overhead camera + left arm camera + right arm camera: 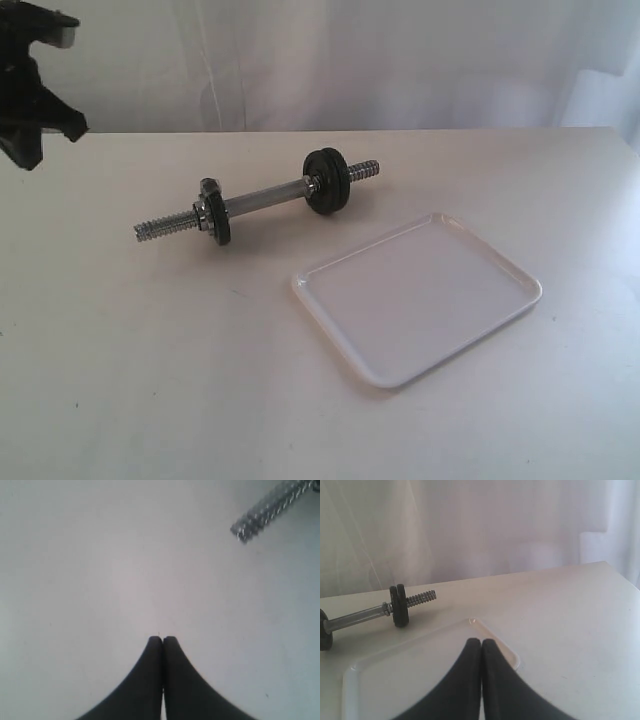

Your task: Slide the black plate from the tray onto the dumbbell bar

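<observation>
- Lying beside the tray (420, 290), dumbbell bar (265, 199) carries black plates (325, 180) at both ends.
- Left gripper (162, 639) pinched closed, empty, over bare table (75, 555).
- Right gripper (481, 641) closed, empty, back from tray.

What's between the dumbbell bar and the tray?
Nothing. Only bare tabletop separates the dumbbell bar from the tray. The exterior view shows this most clearly.
</observation>
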